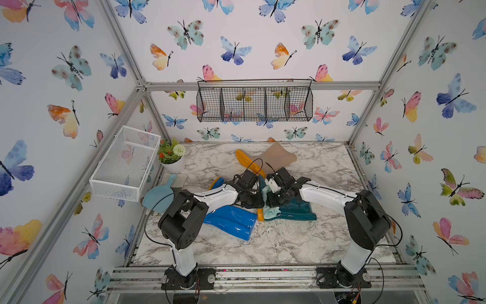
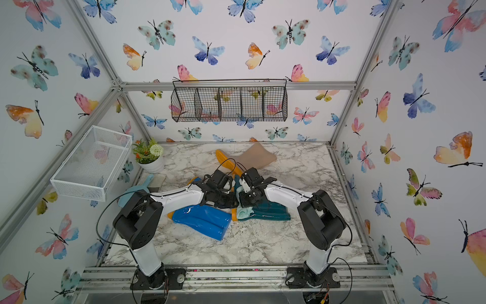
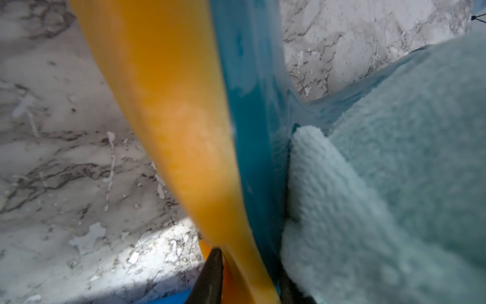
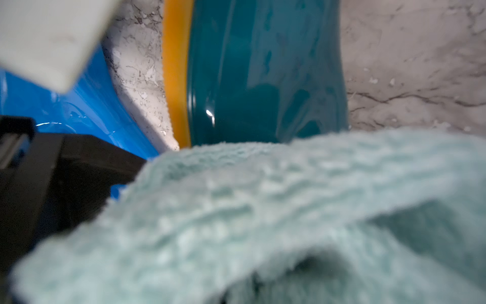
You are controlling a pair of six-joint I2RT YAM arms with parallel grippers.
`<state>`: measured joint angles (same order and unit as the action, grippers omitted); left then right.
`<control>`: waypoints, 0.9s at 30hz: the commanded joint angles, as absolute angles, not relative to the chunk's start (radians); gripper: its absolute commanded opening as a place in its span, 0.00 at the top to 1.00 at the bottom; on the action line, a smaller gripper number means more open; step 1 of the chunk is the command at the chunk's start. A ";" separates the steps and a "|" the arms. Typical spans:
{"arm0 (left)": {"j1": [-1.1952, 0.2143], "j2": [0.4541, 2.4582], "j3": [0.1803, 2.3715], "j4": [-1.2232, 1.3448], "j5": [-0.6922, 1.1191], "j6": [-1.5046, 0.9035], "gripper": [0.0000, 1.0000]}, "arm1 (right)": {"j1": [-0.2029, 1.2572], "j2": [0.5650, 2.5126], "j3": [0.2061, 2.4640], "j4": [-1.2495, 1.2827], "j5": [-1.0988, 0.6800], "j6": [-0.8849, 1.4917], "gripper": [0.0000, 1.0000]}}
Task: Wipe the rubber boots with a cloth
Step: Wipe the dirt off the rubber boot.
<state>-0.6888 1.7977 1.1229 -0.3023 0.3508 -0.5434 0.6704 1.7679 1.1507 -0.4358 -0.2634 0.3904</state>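
Top views: both arms meet mid-table point(image 1: 263, 244) over the teal boot point(image 1: 297, 212). It lies on its side, sole edge toward the blue boot point(image 1: 231, 219) just beside it. The cloth point(image 1: 270, 212) drapes the teal boot's foot end, under the right gripper point(image 1: 273, 200). The beige boot point(image 2: 256, 156) lies at the back, near the rear edge. The left edge is crowded with the scoop point(image 1: 157, 196) and plant pot point(image 1: 174, 164). The near strip and right side of the marble are bare, so there's room to move there.

Left wrist: left gripper point(image 3: 249, 287) is clamped on the teal boot at the sole. 1 finger is on the orange sole and 1 is on the teal side, with the cloth touching that side.

Right wrist: the cloth fills the foreground and hides the fingers. The right gripper is clenched with the cloth bunched in it. Beyond it are the teal boot, its orange sole edge, a narrow marble gap, then the blue boot.
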 commanded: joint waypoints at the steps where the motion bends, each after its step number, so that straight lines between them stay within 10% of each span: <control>1: -0.704 1.809 1.114 -0.287 0.374 -0.514 1.00 | 0.494 1.749 1.054 -0.538 -0.218 0.346 0.98; 8: -0.702 1.823 1.125 -0.287 0.375 -0.508 1.00 | 0.265 1.666 1.012 -0.566 -0.277 0.325 0.98; 17: -0.698 1.857 1.194 -0.309 0.329 -0.534 1.00 | 0.631 1.763 1.119 -0.496 -0.290 0.407 0.98; 27: -0.697 1.830 1.137 -0.278 0.331 -0.552 1.00 | 0.281 1.632 0.968 -0.582 -0.257 0.328 0.98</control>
<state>-0.6922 1.8179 1.1633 -0.3481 0.3405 -0.5552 0.3107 1.6814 0.9787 -0.5125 -0.2756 0.3546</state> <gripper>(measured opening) 0.282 0.103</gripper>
